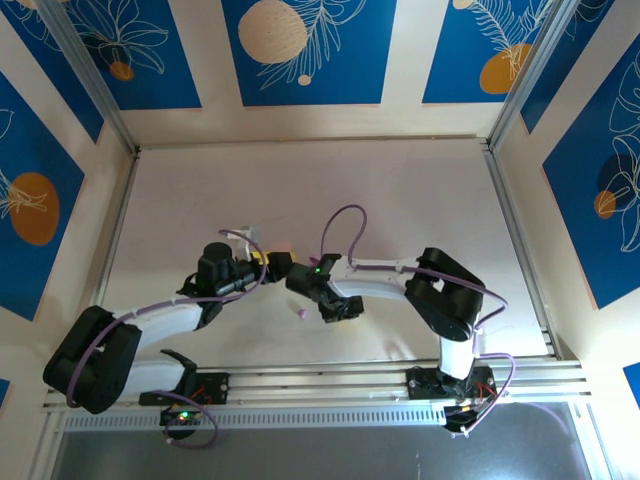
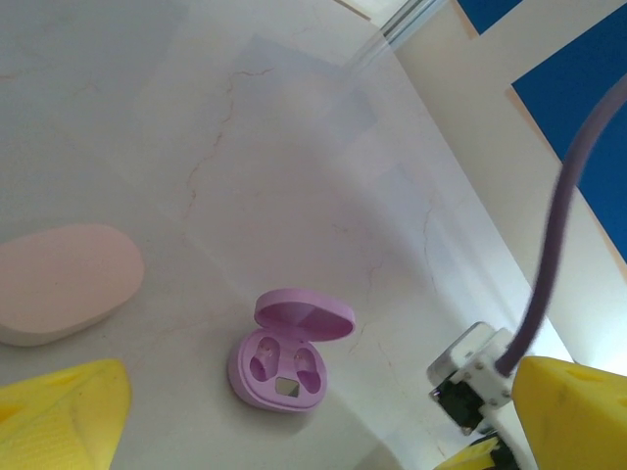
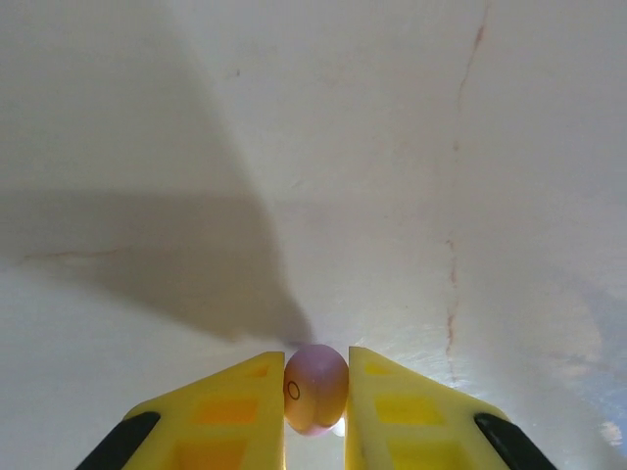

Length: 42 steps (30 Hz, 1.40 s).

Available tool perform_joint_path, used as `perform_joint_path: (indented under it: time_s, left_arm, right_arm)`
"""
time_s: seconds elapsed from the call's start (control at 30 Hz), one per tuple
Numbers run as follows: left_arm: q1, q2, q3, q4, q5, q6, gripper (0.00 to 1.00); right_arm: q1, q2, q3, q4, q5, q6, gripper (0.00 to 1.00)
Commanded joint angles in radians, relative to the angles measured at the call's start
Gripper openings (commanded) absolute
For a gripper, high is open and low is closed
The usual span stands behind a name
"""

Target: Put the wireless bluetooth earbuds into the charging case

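Observation:
A light purple earbud is pinched between the yellow fingers of my right gripper, just above the pale table. From above, the right gripper hangs low at the table's centre. A second purple earbud lies loose on the table just left of it. The purple charging case sits open with its lid up and both sockets empty. It lies ahead of my left gripper, whose yellow fingers are spread wide with nothing between them. The left gripper is beside the right wrist.
A shut pale pink case lies left of the purple one, and a pink patch shows by the left gripper from above. Part of the right arm stands close at the right of the purple case. Walls ring the table.

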Motion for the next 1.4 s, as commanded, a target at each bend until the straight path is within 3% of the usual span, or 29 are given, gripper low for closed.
perform_joint_path:
  time_s: [0.0, 0.13, 0.33, 0.43, 0.87, 1.37]
  left_arm:
    - [-0.003, 0.034, 0.024, -0.028, 0.006, 0.021, 0.97]
    - [-0.003, 0.079, 0.046, -0.044, 0.023, 0.019, 0.90]
    - [-0.003, 0.129, 0.080, -0.084, 0.031, 0.019, 0.66]
    - [-0.003, 0.144, 0.087, -0.084, 0.037, 0.017, 0.60]
    - [-0.002, 0.149, 0.088, -0.087, 0.034, 0.016, 0.58]
    - [-0.002, 0.150, 0.087, -0.080, 0.037, 0.016, 0.58]
  right_arm:
    - [-0.006, -0.087, -0.022, 0.040, 0.050, -0.027, 0.17]
    - [-0.024, -0.173, -0.057, 0.157, 0.047, -0.085, 0.17]
    - [-0.083, -0.260, -0.138, 0.403, -0.022, -0.138, 0.16]
    - [-0.104, -0.274, -0.176, 0.513, -0.049, -0.139, 0.16]
    - [-0.170, -0.278, -0.314, 0.854, -0.099, -0.156, 0.16]
    - [-0.197, -0.210, -0.309, 0.917, -0.122, -0.174, 0.16]
